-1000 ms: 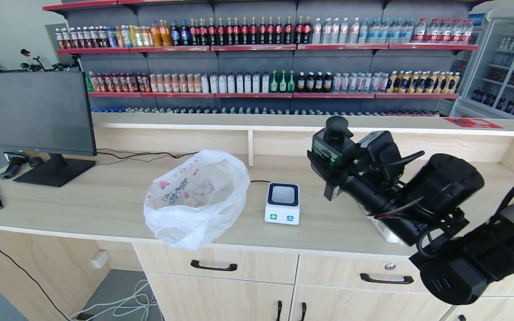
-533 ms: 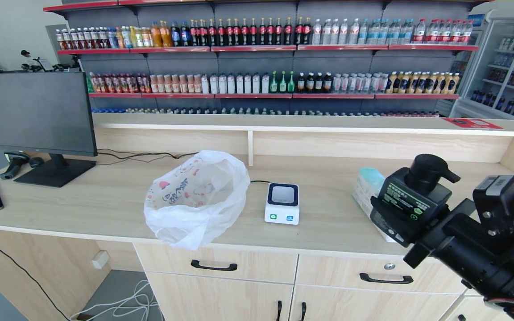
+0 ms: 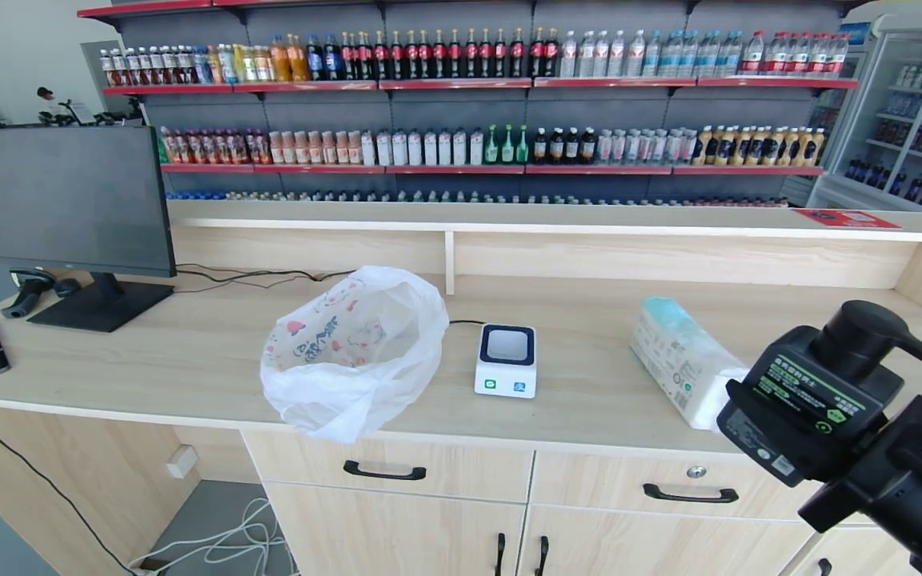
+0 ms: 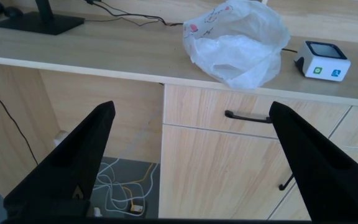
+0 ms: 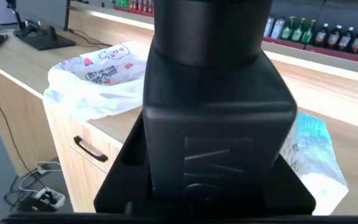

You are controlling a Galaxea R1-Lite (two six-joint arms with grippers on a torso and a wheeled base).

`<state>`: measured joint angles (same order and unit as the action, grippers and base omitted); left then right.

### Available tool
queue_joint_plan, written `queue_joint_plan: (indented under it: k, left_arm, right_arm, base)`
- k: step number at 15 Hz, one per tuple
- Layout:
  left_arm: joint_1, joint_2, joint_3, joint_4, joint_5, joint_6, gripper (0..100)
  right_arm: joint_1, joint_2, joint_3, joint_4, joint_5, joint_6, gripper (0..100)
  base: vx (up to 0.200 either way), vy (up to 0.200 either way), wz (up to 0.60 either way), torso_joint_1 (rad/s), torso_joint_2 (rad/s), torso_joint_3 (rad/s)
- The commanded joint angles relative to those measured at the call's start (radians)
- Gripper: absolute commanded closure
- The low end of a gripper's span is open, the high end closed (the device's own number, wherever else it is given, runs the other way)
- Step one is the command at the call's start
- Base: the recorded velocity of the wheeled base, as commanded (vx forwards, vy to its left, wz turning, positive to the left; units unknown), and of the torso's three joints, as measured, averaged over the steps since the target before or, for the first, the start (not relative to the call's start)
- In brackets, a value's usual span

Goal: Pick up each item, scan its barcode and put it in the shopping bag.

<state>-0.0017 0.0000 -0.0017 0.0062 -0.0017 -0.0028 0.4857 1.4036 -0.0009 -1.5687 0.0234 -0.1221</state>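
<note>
A black pump bottle hangs off the counter's front right corner, with my right gripper shut on its body. In the right wrist view the bottle stands close up between the dark fingers. The white printed shopping bag lies open on the counter, left of the small white scanner. A tissue pack lies on the counter to the right of the scanner. My left gripper is open, low in front of the drawers, with the bag and scanner above it.
A monitor stands at the counter's far left, with cables behind it and a handheld scanner beside its base. A raised ledge runs along the back. Drawers with black handles sit under the counter. Drink shelves fill the background.
My right arm has carried the pump bottle from above the counter, right of the scanner, back and to the right. The tissue pack has come into sight.
</note>
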Motion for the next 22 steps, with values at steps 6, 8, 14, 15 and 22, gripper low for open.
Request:
queue_joint_plan:
  k: [6, 8, 14, 15, 22]
  left_arm:
    - [0.0, 0.0, 0.0, 0.0, 0.0, -0.003, 0]
    - [0.0, 0.0, 0.0, 0.0, 0.0, -0.003, 0]
    - [0.0, 0.0, 0.0, 0.0, 0.0, -0.005, 0]
    - [0.0, 0.0, 0.0, 0.0, 0.0, -0.005, 0]
    - [0.0, 0.0, 0.0, 0.0, 0.0, -0.006, 0]
  right_arm:
    - [-0.007, -0.006, 0.001, -0.002, 0.001, 0.004, 100]
    - [-0.007, -0.012, 0.001, -0.002, 0.001, 0.006, 100]
    - [-0.007, -0.026, 0.001, -0.002, 0.001, 0.006, 100]
    - [-0.007, -0.026, 0.001, -0.002, 0.001, 0.006, 100]
    - [-0.006, -0.028, 0.001, -0.002, 0.001, 0.006, 100]
  base:
    - [-0.1, 0.0, 0.0, 0.002, 0.0, 0.001]
    - [-0.2, 0.0, 0.0, 0.037, 0.02, -0.007]
    - [-0.067, 0.0, 0.0, -0.001, 0.0, -0.002]
    - [0.0, 0.0, 0.0, 0.0, 0.0, 0.0]
    - [0.0, 0.2, 0.0, 0.009, 0.01, 0.002]
